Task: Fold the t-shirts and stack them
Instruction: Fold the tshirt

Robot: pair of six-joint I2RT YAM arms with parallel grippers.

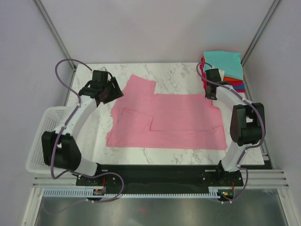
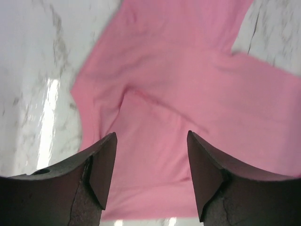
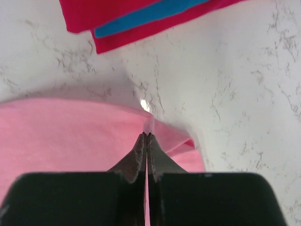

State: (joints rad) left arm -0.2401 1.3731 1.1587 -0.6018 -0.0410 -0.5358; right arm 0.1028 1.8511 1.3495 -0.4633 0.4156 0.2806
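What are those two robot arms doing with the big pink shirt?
They seem to be starting a fold. The pink shirt lies partly folded on the marble table. The right gripper is shut on the shirt's far right edge, lifting it a little. The left gripper hangs open over the shirt's other side. A stack of folded shirts, teal on top, sits in the far right corner.

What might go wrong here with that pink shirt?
The right pincer pinches only a thin edge of the pink cloth t-shirt; it may slip free. The left pincer hangs open, so a one-sided pull might bunch the cloth. The stack of folded coloured shirts sits close and might get nudged.
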